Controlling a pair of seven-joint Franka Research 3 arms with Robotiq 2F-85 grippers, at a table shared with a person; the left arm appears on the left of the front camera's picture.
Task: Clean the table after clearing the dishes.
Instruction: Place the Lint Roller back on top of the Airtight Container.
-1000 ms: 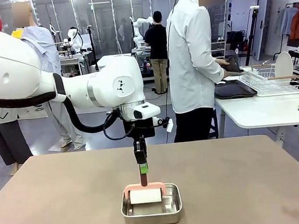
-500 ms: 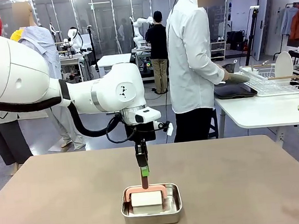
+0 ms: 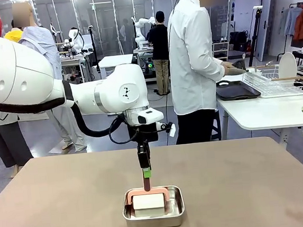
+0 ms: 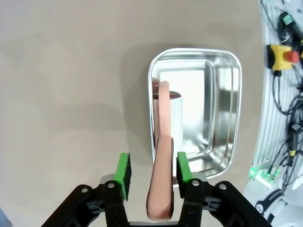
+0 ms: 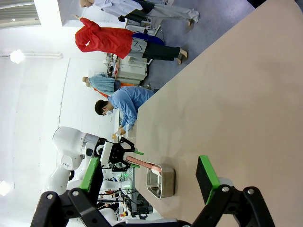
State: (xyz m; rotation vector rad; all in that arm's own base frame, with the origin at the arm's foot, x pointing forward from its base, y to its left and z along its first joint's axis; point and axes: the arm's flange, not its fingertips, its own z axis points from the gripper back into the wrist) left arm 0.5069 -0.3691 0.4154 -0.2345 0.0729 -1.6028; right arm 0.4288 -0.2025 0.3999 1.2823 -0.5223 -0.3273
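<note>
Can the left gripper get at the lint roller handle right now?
Probably yes: the left gripper is open with the pink handle already between its pads, above the steel tray; nothing blocks it.

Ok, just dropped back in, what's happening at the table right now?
The left hand is over the small steel tray near the robot's edge of the table, its fingers open around the pink handle of the lint roller, whose white roll sits in the tray. The right hand hangs open off to the side. The person stands at the white side table, working by the dark tray and wire rack.
</note>
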